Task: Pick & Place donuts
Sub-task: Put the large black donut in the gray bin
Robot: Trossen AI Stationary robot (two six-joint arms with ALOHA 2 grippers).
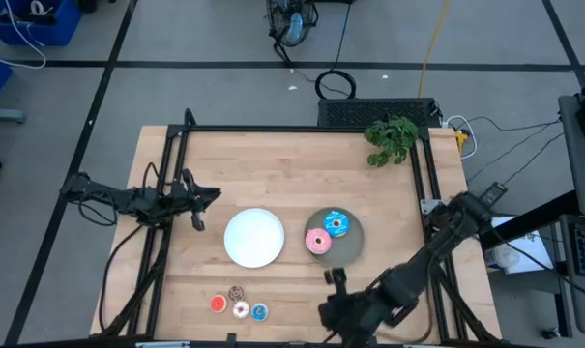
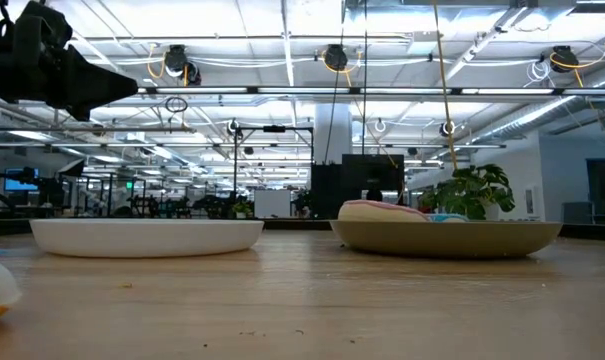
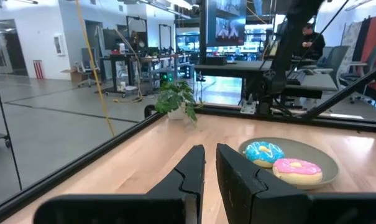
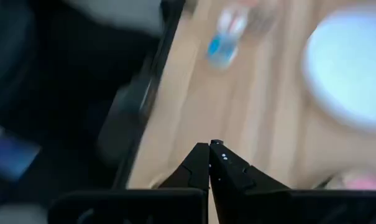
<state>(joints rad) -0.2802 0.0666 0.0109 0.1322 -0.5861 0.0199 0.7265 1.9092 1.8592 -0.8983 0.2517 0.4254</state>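
From above, the pink donut (image 1: 318, 242) and blue donut (image 1: 337, 224) lie on the grey plate (image 1: 353, 249); four tiny donuts (image 1: 238, 303) sit near the table's front edge. Left gripper (image 3: 210, 163) nearly pressed together, empty. Right gripper (image 4: 210, 155) pressed together, empty.

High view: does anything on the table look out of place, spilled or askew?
Nothing stands out. The large pink ring donut and large blue ring donut sit on the round grey plate. Four tiny donuts cluster at the near edge. The round white plate lies flat.
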